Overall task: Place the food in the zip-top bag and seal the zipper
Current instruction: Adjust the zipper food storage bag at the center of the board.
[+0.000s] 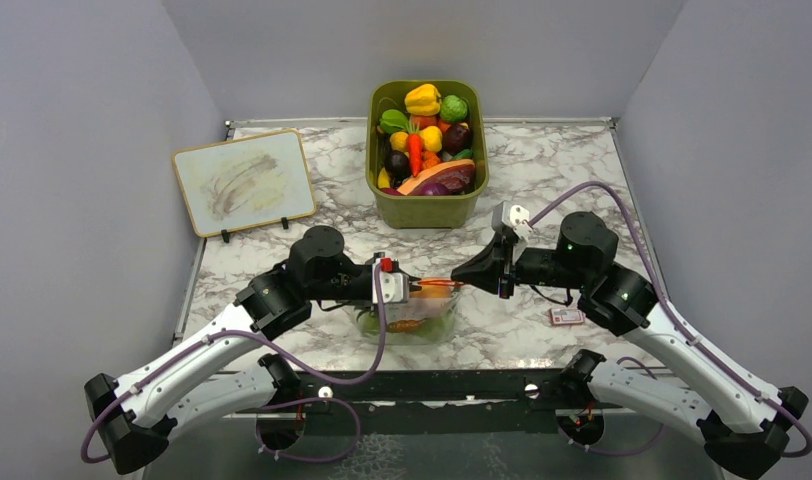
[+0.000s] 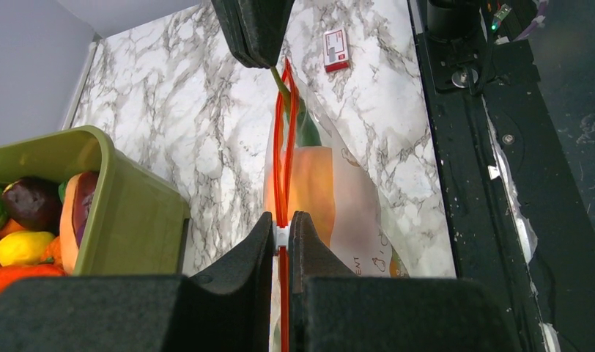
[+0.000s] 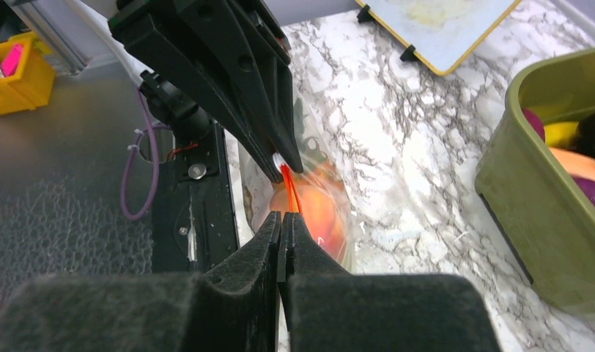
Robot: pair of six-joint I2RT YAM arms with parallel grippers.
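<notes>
The clear zip-top bag point(image 1: 418, 322) hangs between my two grippers near the table's front edge. Its orange-red zipper point(image 1: 439, 284) is stretched taut. My left gripper point(image 1: 413, 288) is shut on the zipper's white slider point(image 2: 281, 236) at the left end. My right gripper point(image 1: 461, 281) is shut on the strip's right end. In the left wrist view the two strips point(image 2: 283, 139) gape slightly between the grips. Inside the bag I see a round orange fruit point(image 2: 311, 183) and a green leafy top point(image 2: 306, 129). The right wrist view shows the orange food point(image 3: 318, 211) beyond my shut fingertips.
An olive-green bin point(image 1: 427, 207) full of toy produce stands behind the bag. A small whiteboard point(image 1: 244, 180) leans at the back left. A small pink-and-white tag point(image 1: 567, 316) lies on the marble to the right. The black mounting rail point(image 1: 432, 385) runs along the near edge.
</notes>
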